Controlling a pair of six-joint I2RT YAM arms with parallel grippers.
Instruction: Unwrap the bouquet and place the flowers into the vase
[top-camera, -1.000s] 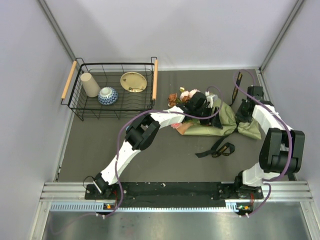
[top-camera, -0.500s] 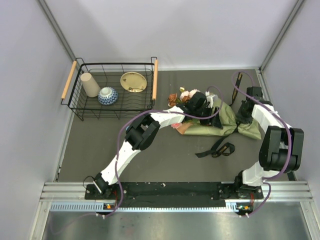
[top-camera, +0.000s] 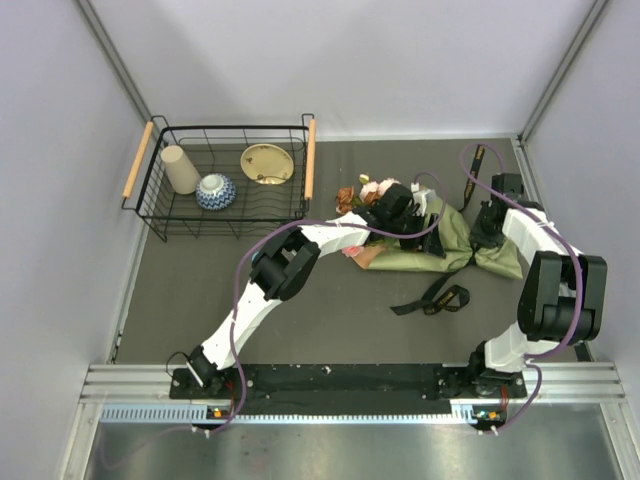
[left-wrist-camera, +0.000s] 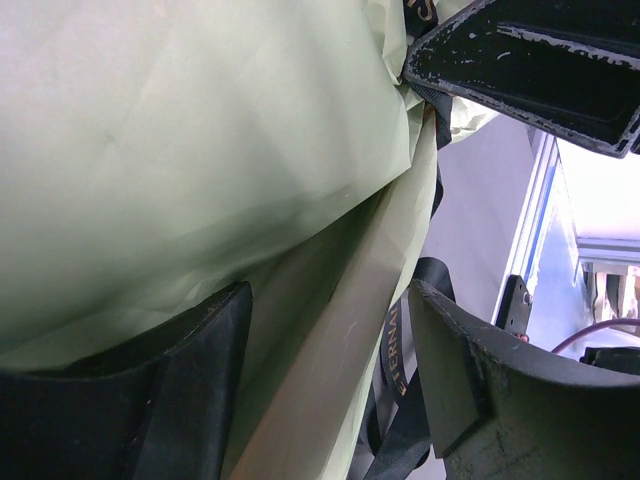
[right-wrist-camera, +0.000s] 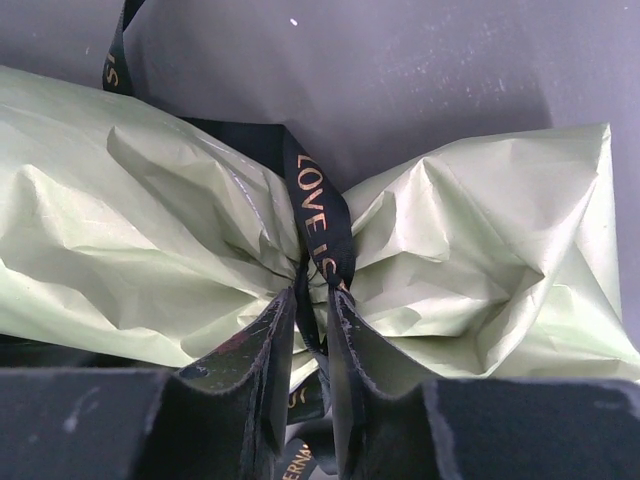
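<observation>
The bouquet lies on its side on the dark table, its olive-green paper (top-camera: 432, 247) pointing right. Its pink, cream and rust flowers (top-camera: 367, 190) stick out to the left. My left gripper (top-camera: 408, 218) sits over the paper near the blooms. In the left wrist view it (left-wrist-camera: 330, 300) is open, with a fold of the paper (left-wrist-camera: 180, 150) between its fingers. My right gripper (top-camera: 487, 222) is at the tied waist. Its jaws (right-wrist-camera: 310, 295) stand slightly apart with the black ribbon (right-wrist-camera: 315, 215) running between them. The vase is out of view.
A wire basket (top-camera: 308, 160) at the back left holds a beige cup (top-camera: 180, 168), a blue-and-white bowl (top-camera: 215, 191) and a yellow plate (top-camera: 267, 163). A loose loop of black ribbon (top-camera: 440, 297) lies in front of the bouquet. Grey walls stand close on both sides.
The right gripper's jaws have parted a little around the ribbon. Both arms and the bouquet have stayed almost where they were.
</observation>
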